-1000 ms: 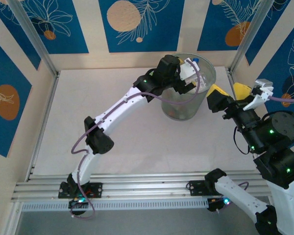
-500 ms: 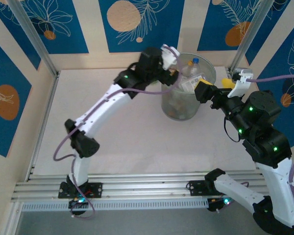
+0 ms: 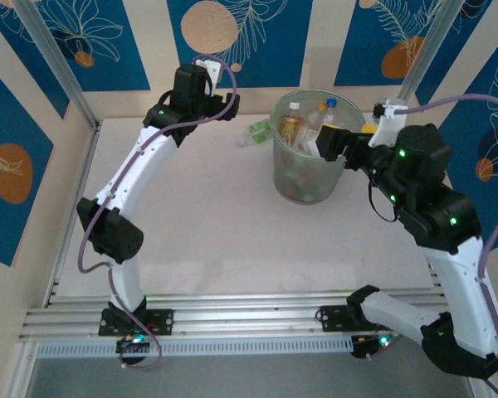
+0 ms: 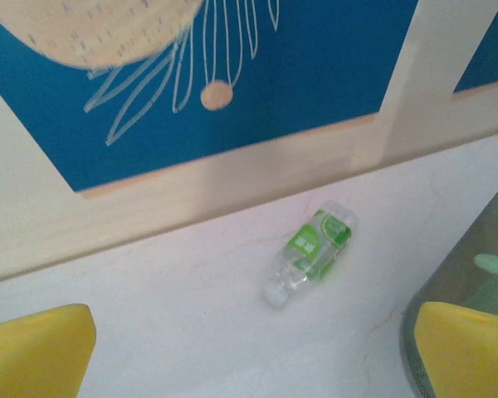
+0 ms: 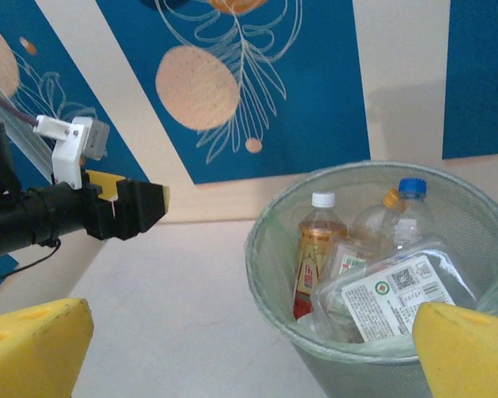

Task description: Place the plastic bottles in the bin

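While the left arm reaches toward the back wall, left gripper (image 4: pixel 249 355): jaws spread wide, nothing between them.
Right gripper (image 5: pixel 249 348): jaws likewise fully apart and empty, hovering by the right side of the bin's rim and looking across its mouth.
Loose bottle (image 4: pixel 315 249): small, clear, green label, white cap. It lies on its side on the table (image 3: pixel 216 224), close to the foot of the back wall, with the cap end turned toward the left gripper.
Loose bottle against left gripper: ahead of the fingertips and below them, a little right of the midline between the fingers, clearly apart and not touched.
Loose bottle against bin: near the bin's left side, outside it.
Bin (image 3: pixel 303 178): upright toward the back right of the table and well filled.
Bottles in the bin (image 5: pixel 315 249): an orange-labelled one with a white cap, a blue-capped one and a crushed one with a white printed label show near the top.
Done: by the look of it, nearly all of the bottles are in.
Left: the green-labelled bottle is the one I can see outside, and it sits best placed for the left gripper.
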